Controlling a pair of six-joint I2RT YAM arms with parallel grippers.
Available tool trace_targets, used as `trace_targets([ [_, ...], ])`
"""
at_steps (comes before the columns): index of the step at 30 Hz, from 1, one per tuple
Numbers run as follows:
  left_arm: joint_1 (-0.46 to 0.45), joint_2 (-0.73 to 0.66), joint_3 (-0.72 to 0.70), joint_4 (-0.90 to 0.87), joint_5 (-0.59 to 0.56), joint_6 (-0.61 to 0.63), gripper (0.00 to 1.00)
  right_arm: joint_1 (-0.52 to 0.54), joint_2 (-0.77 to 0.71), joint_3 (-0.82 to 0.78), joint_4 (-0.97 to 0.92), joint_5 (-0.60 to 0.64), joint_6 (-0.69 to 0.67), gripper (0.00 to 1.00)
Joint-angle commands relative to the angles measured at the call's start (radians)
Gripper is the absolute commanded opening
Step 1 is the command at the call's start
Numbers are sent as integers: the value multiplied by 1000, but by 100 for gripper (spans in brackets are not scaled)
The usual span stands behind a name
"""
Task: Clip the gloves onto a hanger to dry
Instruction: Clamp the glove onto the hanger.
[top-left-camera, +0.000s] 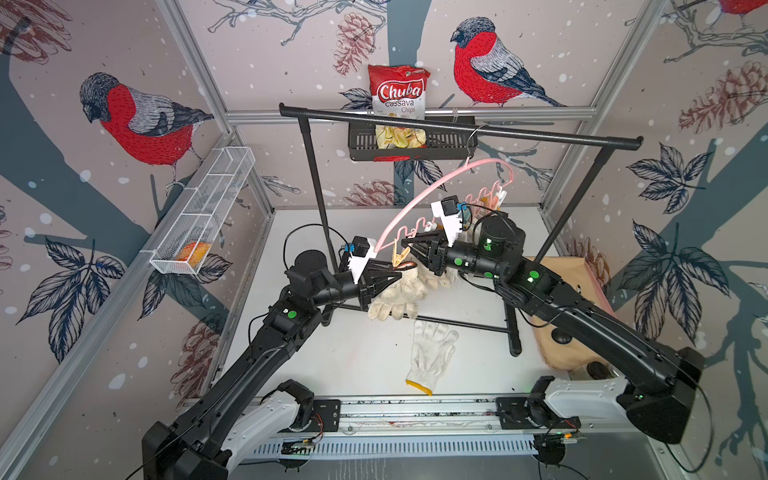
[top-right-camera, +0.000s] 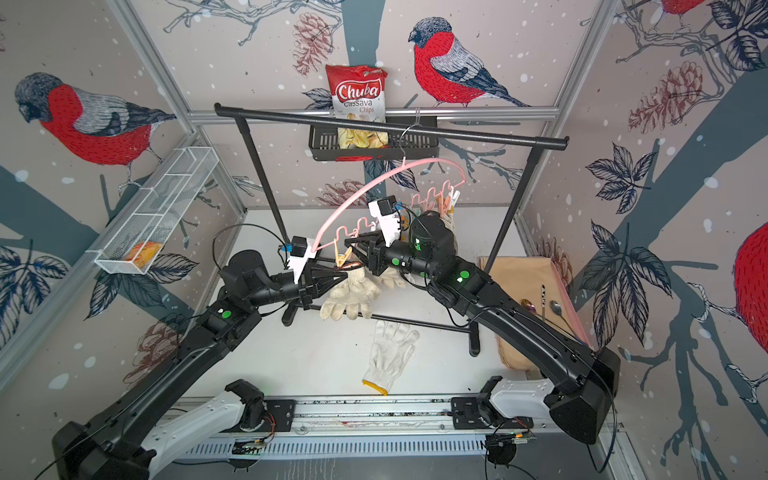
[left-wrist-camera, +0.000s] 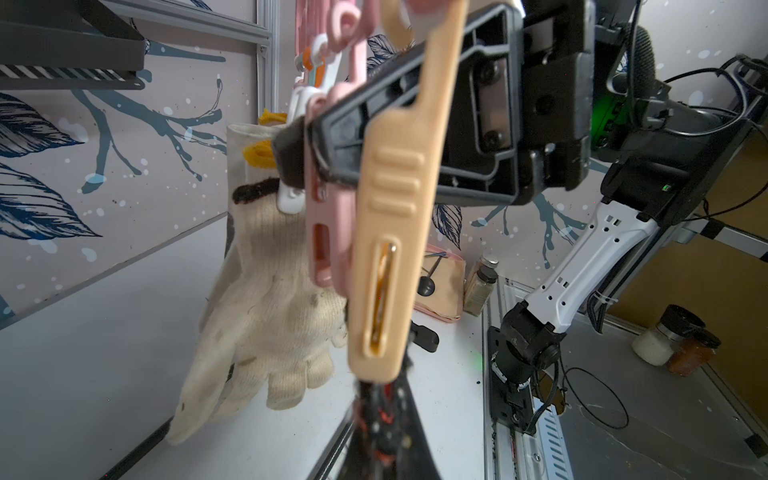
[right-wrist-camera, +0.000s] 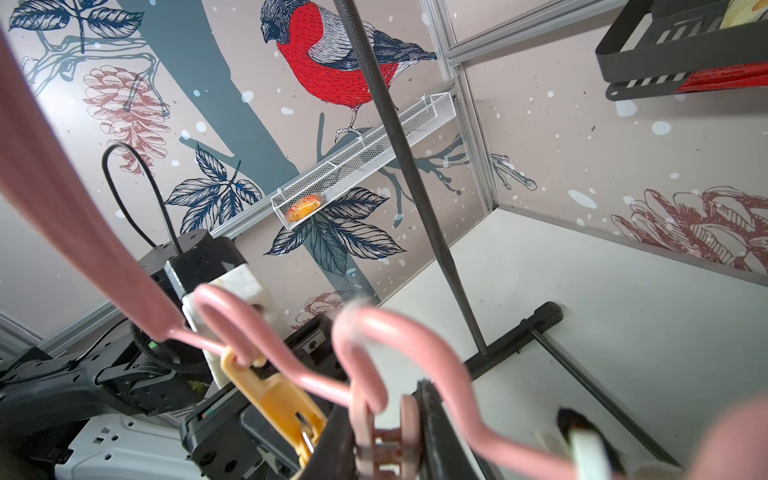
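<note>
The pink hanger (top-left-camera: 415, 195) (top-right-camera: 361, 191) hangs from the black rack's bar with its row of pegs. My left gripper (top-left-camera: 395, 272) (left-wrist-camera: 374, 390) is shut on the dark red-flecked cuff of a cream knitted glove (top-left-camera: 399, 297) (top-right-camera: 349, 295), right under an orange peg (top-left-camera: 400, 257) (left-wrist-camera: 390, 249). My right gripper (top-left-camera: 409, 246) (right-wrist-camera: 386, 419) is shut on a pink peg (right-wrist-camera: 384, 440) (left-wrist-camera: 328, 232) beside it, squeezing its handles. Another glove (left-wrist-camera: 257, 311) hangs from a white peg further along. A white glove (top-left-camera: 432, 353) (top-right-camera: 390, 349) with a yellow cuff lies flat on the table.
The black garment rack (top-left-camera: 457, 129) straddles the table, its foot bars (top-left-camera: 457, 324) under the gloves. A black basket (top-left-camera: 411, 145) with a chips bag hangs on the back wall. A white wire basket (top-left-camera: 203, 212) is on the left wall, a beige-lined tray (top-left-camera: 569, 286) on the right.
</note>
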Motion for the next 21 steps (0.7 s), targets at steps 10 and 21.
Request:
trace_targets([
  [10, 16, 77, 56, 98, 117, -30, 1, -20, -29, -6, 16, -86, -2, 16],
  [21, 21, 116, 98, 94, 138, -27, 1, -31, -31, -14, 17, -97, -6, 14],
])
